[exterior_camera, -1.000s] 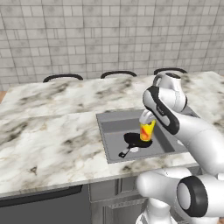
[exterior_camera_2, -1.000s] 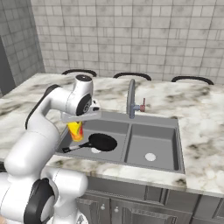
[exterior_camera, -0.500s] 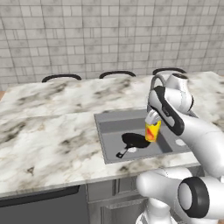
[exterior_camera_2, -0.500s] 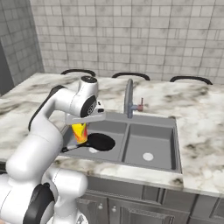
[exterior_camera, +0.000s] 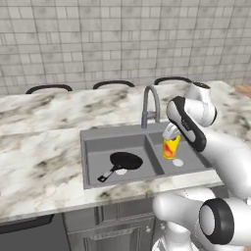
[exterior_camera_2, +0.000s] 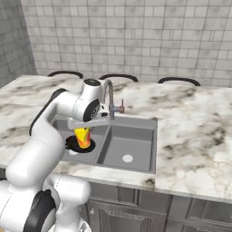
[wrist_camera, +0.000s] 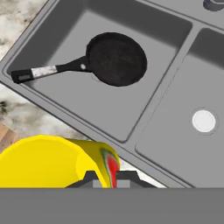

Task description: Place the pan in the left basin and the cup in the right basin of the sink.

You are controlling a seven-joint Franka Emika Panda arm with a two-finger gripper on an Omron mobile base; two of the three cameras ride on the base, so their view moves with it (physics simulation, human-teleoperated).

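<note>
The gripper [wrist_camera: 105, 177], pinching the cup [exterior_camera: 171, 147] (by its rim), holds it above the left basin, near the divider.

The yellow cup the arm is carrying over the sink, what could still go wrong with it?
The gripper pinches only the rim of the cup, so it might slip and tip over. The cup hangs near the divider; released early, it could land beside the pan in the left basin instead of the right basin.

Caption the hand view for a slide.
Gripper shut on the yellow cup above the sink; pan lies in one basin.
</note>
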